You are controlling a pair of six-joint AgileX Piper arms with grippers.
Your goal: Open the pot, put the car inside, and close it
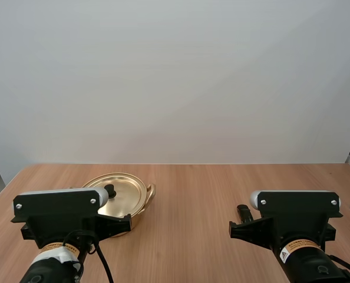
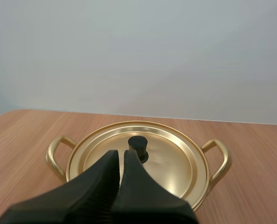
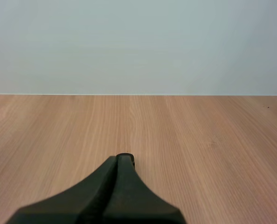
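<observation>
- Two grippers hung low over the counter, and each had its fingers pressed together on nothing.
- The left gripper pointed at the pot, its closed tips just short of the black knob and not touching it.
- The right gripper sat well apart from the pot, near a small black object on the wood.
- The pot stood upright on the counter in front of the left arm, with its lid seated flat on the rim, so the opening step looked not yet begun.
- Pot and lid were thin, gold-coloured metal with a glossy finish. I judged them light, stiff and slippery, and the lid likely to slide or ring if knocked.
- The knob at the lid's centre was the best place to take hold: small, dark, raised and probably less slick than the metal around it.
- A pinch across the knob would first need the left fingers spread, then lowered to either side of it.
- Two loop handles stuck out at the sides. They would suit steadying the pot, since so light a body might shift or lift along with the lid.
- A straight upward pull looked safest, because a tilted one could catch the lid's edge on the rim.
</observation>
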